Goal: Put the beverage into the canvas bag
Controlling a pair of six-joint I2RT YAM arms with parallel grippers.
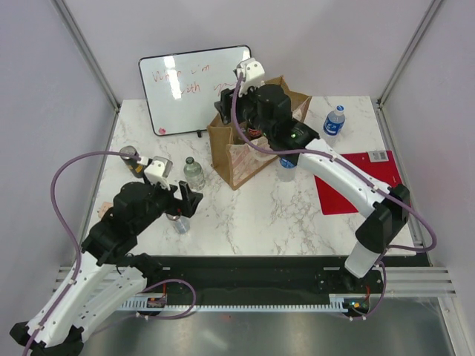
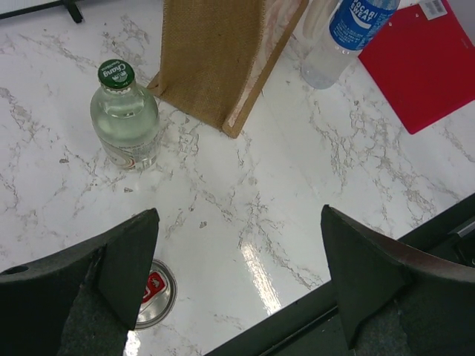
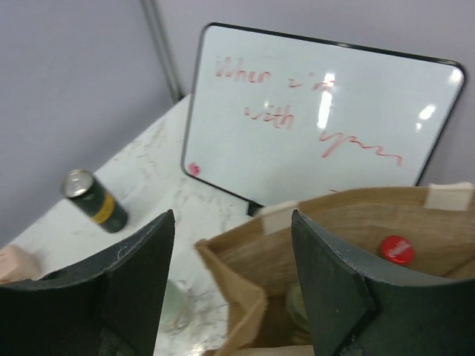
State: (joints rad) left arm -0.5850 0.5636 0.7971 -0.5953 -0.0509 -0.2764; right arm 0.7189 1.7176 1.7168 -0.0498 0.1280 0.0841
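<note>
The tan canvas bag (image 1: pixel 236 159) stands open at the table's middle back. My right gripper (image 1: pixel 236 119) hovers over its mouth, open and empty; in the right wrist view (image 3: pixel 234 274) the bag (image 3: pixel 334 237) lies below the jaws, with a red-capped bottle (image 3: pixel 397 250) inside. My left gripper (image 1: pixel 185 204) is open and empty above the table, left of the bag. A green-capped glass bottle (image 2: pixel 124 115) stands ahead of it by the bag's corner (image 2: pixel 215 59). A silver can (image 2: pixel 152 293) stands beside the left finger. The left gripper (image 2: pixel 237 267) holds nothing.
A whiteboard (image 1: pixel 197 89) with red writing leans behind the bag. A dark can (image 1: pixel 132 158) stands at the far left. A blue-label bottle (image 2: pixel 345 37) stands right of the bag, another (image 1: pixel 334 121) farther back right. A red folder (image 1: pixel 356 182) lies at the right.
</note>
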